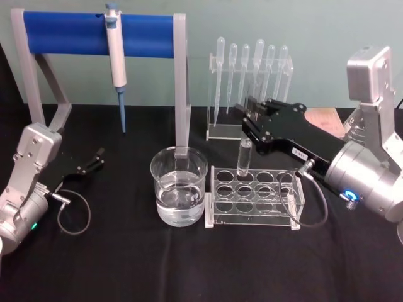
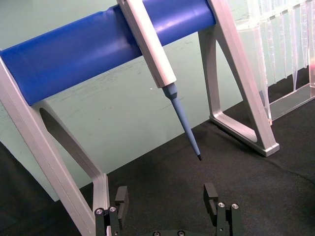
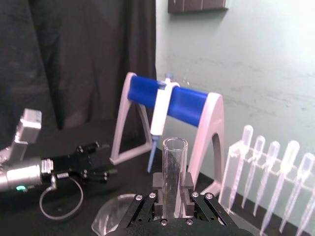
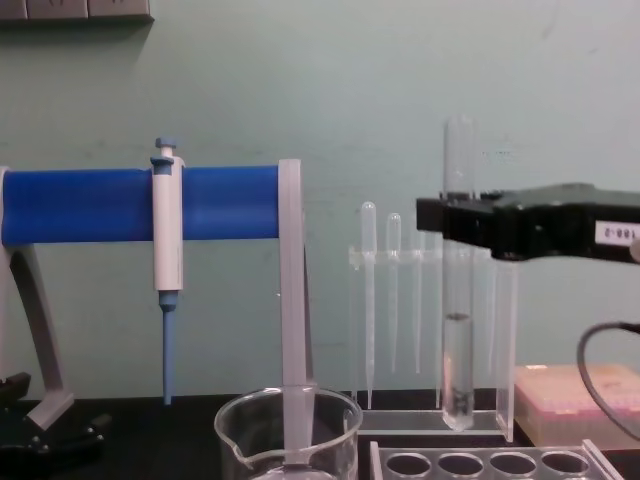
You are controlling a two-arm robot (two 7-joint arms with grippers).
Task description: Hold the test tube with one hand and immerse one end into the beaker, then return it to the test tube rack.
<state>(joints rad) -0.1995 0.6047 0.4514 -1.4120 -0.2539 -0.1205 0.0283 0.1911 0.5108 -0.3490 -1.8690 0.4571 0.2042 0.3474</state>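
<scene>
The right gripper (image 4: pixel 455 222) has its fingers closed around the upper part of the test tube (image 4: pixel 458 340), holding it upright and lifted, its rounded bottom hanging above the clear acrylic rack (image 1: pixel 255 196) (a grip near the top leaves the long lower end free for dipping, I judge). In the right wrist view the tube's open rim stands just above the fingers (image 3: pixel 158 204), which press it from both sides. The beaker (image 1: pixel 179 186), a wide glass cylinder with a rolled rim and clear liquid filling its lower part, sits on the black cloth-covered surface (image 1: pixel 126 264) just beside the rack, toward the robot's left, while the tube is on its way down into the rack. Both vessels are smooth, transparent glass, slippery and fragile, which suits a firm vertical hold. The left gripper (image 1: pixel 88 163) rests low on the surface, well apart, its fingers spread wide and empty, near the blue-barred stand (image 1: pixel 97 27) carrying the white-and-blue pipettor (image 1: pixel 116 53).
</scene>
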